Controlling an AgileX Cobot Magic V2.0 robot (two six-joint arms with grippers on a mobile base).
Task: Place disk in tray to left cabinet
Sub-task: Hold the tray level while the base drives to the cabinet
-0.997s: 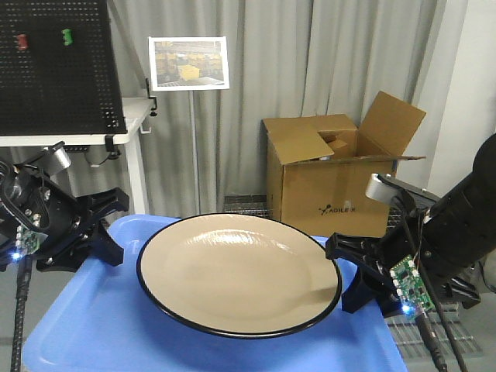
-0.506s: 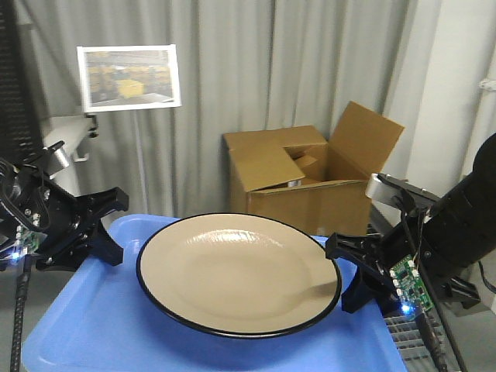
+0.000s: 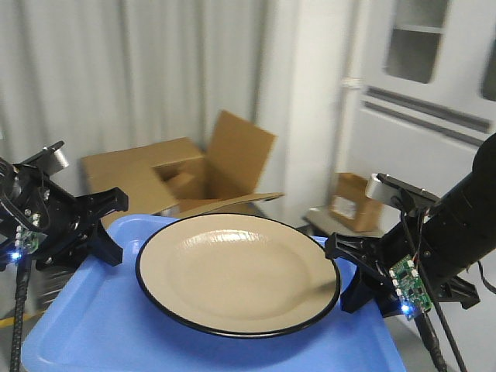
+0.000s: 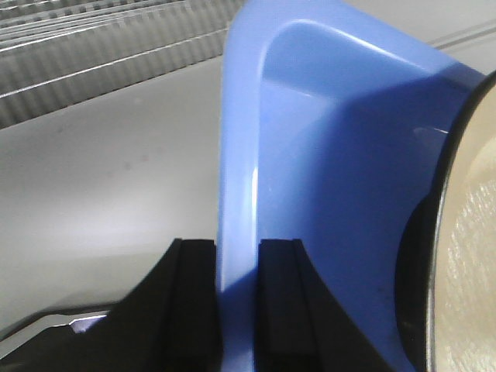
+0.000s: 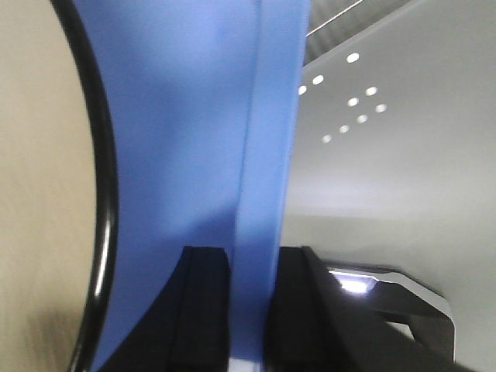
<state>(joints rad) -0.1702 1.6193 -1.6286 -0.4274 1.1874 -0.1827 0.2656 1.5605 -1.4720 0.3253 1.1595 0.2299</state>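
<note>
One disk (image 3: 238, 273), one tray (image 3: 93, 325), left pincer (image 3: 108, 229), right pincer (image 3: 356, 271) gripping rim

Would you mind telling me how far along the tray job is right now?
Done: the disk lies in the tray. In hand: the left claw and right claw are each shut on a tray rim, holding it up. Left: a cabinet is partly in view, but the tray has yet to reach a shelf.

Bright indoor light; bkgd motion-blurred, disk (image 3: 239, 273) sharp, wrist cams soft.
</note>
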